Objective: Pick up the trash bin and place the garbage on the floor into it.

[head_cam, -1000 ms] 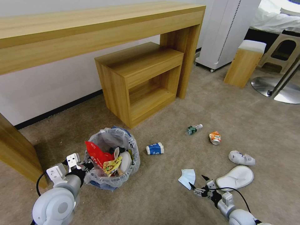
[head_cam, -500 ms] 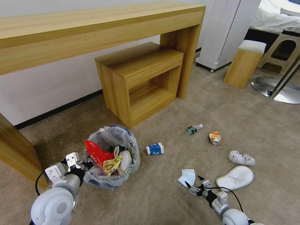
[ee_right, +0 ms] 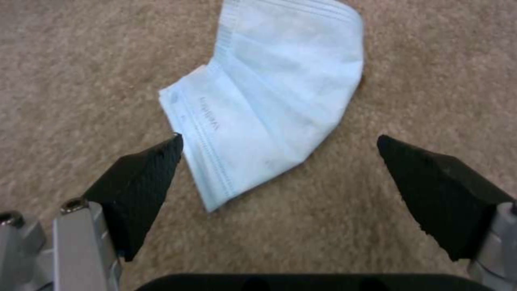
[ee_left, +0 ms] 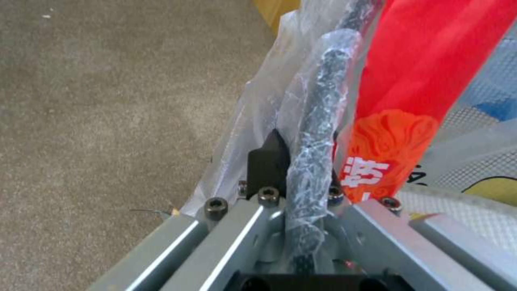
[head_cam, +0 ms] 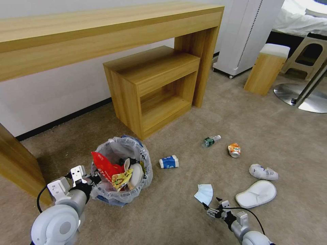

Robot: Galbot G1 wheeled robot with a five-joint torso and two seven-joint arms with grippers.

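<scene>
The trash bin (head_cam: 144, 160) with its crinkled clear liner stands on the beige floor (head_cam: 177, 211) at lower left, holding red and yellow wrappers. My left gripper (head_cam: 92, 178) is shut on the bin's rim (ee_left: 315, 133), pinching rim and liner. My right gripper (head_cam: 211, 202) hangs open just short of the blue mask (head_cam: 204, 194), which lies flat between and beyond its black fingertips (ee_right: 145, 178). More garbage lies on the carpet: a blue-white cup (head_cam: 169, 162), a small bottle (head_cam: 211, 140), an orange can (head_cam: 234, 149), a white slipper and a crumpled white wrapper.
A long wooden desk (head_cam: 102, 30) with a low open shelf unit (head_cam: 153, 85) stands behind the bin. At the back right are a white appliance (head_cam: 245, 34), a small wooden stool (head_cam: 265, 68) and a round metal base (head_cam: 303, 97).
My right gripper has moved down toward the mask, staying open. The bin and left gripper shifted only a little.
</scene>
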